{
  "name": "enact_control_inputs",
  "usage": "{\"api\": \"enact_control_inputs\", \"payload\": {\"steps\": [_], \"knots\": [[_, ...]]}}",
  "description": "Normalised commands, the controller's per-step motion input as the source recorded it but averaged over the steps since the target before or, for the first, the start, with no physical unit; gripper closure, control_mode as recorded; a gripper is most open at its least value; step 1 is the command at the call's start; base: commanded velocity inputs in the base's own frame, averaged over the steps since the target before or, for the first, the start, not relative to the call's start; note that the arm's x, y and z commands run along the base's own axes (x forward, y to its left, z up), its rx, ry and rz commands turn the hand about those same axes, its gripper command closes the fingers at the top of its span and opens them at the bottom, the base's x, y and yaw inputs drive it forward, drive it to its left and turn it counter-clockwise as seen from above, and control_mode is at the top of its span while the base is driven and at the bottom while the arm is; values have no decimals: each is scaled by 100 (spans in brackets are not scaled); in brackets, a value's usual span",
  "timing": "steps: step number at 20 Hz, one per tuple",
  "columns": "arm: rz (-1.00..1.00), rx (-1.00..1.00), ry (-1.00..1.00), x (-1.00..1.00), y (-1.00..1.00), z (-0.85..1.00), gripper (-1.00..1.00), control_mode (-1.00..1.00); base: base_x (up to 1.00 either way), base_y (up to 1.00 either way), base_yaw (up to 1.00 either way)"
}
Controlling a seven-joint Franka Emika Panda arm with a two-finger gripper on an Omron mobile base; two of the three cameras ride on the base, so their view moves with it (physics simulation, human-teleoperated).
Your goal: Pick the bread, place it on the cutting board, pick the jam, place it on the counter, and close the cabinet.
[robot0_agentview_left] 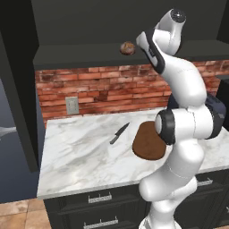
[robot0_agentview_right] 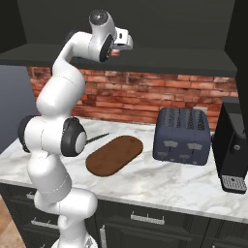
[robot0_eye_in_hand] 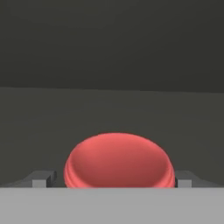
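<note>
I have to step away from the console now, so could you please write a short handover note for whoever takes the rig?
Gripper: up inside the open cabinet, fingers either side of the jam; whether they have shut on it cannot be told.
Bread: on the cabinet shelf, not yet picked.
Cutting board: on the counter, nothing on it; a knife lies beside it.
Done: nothing finished.
Left: bread onto the board, jam onto the counter, close the cabinet.
</note>
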Motion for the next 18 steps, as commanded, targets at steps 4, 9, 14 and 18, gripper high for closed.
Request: {"api": "enact_control_inputs", "payload": {"steps": [4,9,14,18], "knots": [[0,0,0,9,0,0,-100,-100,0,0,0],[0,-2,1,0,0,0,-100,-100,0,0,0],[0,-3,1,0,0,0,100,-100,0,0,0],[0,0,0,0,0,0,100,-100,0,0,0]]}}
